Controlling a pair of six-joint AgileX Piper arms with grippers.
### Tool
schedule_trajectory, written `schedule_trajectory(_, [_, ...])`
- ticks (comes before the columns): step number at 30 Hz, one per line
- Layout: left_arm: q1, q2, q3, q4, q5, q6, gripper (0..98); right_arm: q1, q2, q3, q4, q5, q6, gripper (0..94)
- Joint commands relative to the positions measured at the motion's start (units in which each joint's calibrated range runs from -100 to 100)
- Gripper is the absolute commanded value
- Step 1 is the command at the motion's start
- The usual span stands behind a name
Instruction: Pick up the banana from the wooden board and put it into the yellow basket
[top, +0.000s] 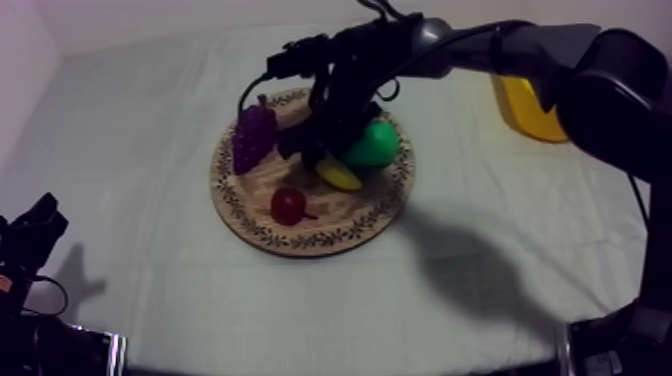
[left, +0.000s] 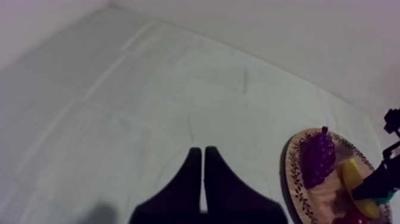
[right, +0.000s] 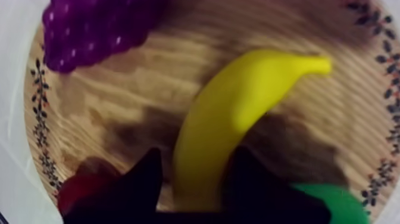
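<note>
The right gripper (right: 198, 156) is over the round wooden board (top: 262, 236) and is closing on the banana (right: 238, 101), one black finger (right: 149, 179) at each side of it. The banana lies near the board's centre, just beside the pear (top: 372, 145) at the right edge. The grapes (top: 253, 135) lie at the left edge and the small red fruit (top: 288, 205) lies toward the near edge. The yellow basket (top: 530, 110) stands at the table's (top: 150, 300) far right edge. The left gripper (left: 203, 154) is clenched on nothing and sits over bare cloth at the table's near left corner.
</note>
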Motion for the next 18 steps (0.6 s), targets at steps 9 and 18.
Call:
schedule_trajectory(9, [0.0,0.0,0.0,-0.03,0.0,0.0,0.1,-0.9,-1.1,-1.3,2.0,-0.7,1.1,17.7])
schedule_trajectory(18, [0.0,0.0,0.0,-0.03,0.0,0.0,0.1,2.0,-10.9,-2.8,2.3,3.7,1.3,16.2])
